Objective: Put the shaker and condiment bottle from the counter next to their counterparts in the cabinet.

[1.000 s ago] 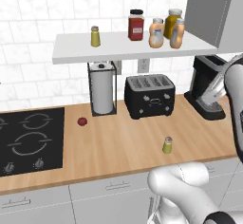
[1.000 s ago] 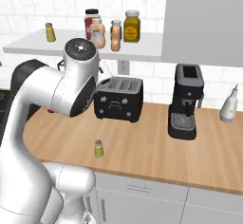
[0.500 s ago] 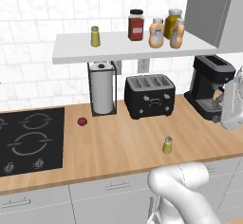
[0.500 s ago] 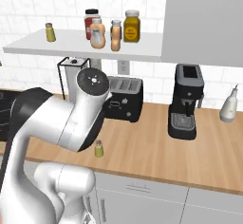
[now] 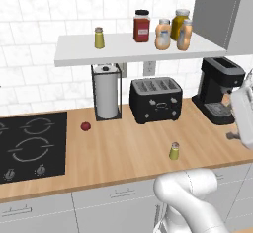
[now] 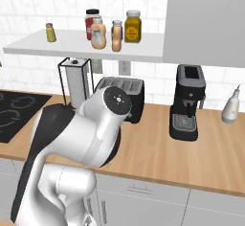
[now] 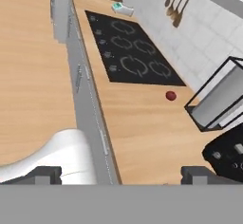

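Tool (image 7: 121,175) fingers stand spread wide with nothing between them, their two dark tips showing at the bottom of the hand view, which looks along the wooden bench (image 7: 142,123) toward the black cooktop (image 7: 130,52), a small red round thing (image 7: 171,95) and the wire-framed paper towel holder (image 7: 218,99). On the bench in the left base view, the shaker (image 5: 174,151) stands upright by itself in open wood, in front of the black toaster (image 5: 155,99) and well apart from it. The cabinet shelf (image 5: 128,49) above carries the twin shaker (image 5: 99,37) alone toward its left, and a cluster further right: a red-labelled jar (image 5: 142,26), a fat peach bottle with a pale cap (image 5: 162,34), a yellow jar (image 5: 180,23) and the slim condiment bottle (image 5: 185,35) standing just in front of the yellow jar, near the grey cabinet door (image 5: 217,10). A black coffee machine (image 5: 220,96) sits on the bench to the right of the toaster. From the right base view the arm's white shoulder (image 6: 95,134) covers much of the bench, and a pale spray bottle (image 6: 230,106) stands beside the coffee machine, at the far right
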